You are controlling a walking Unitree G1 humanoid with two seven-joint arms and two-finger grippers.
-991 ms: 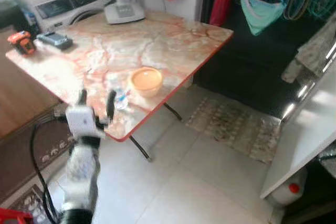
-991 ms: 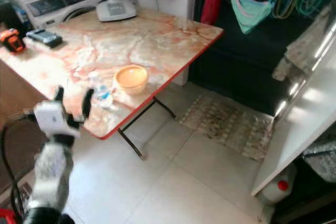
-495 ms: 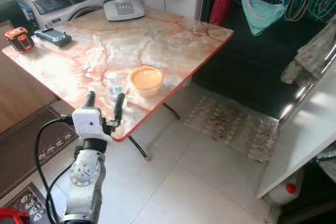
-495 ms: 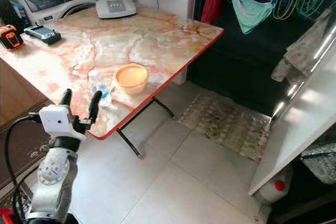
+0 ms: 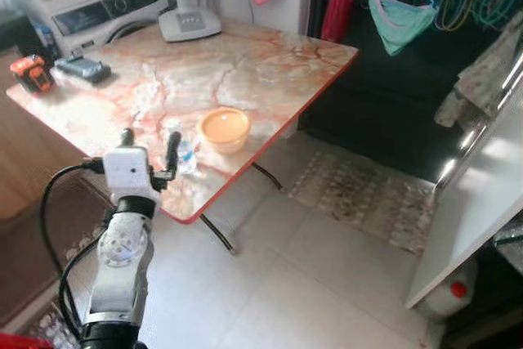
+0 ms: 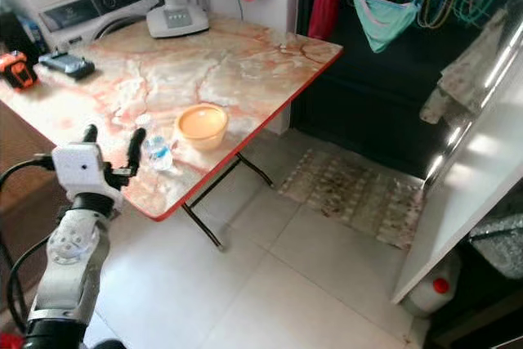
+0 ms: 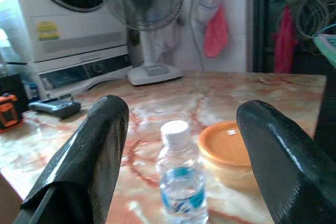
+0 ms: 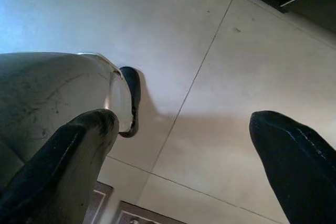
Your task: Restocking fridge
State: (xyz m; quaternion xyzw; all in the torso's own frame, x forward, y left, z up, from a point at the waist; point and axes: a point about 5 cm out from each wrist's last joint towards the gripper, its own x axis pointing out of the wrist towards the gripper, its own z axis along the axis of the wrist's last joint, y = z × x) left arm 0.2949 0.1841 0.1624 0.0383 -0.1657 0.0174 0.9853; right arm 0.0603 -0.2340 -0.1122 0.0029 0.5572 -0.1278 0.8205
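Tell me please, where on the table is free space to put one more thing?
The wide middle of the table is bare, between the fan base and the orange bowl. Crowded: the near edge, where the water bottle stands beside the bowl, before the open left gripper.

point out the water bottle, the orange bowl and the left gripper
water bottle [image 7: 181,184]: left wrist view, on the blue label band.
orange bowl [image 5: 224,127]: left eye view, on its orange top.
left gripper [image 5: 149,148]: left eye view, midway between its fingertips, open near the bottle.

Silver arm [image 5: 118,267], black cable [image 5: 51,218], black-fingered hand [image 5: 149,146]
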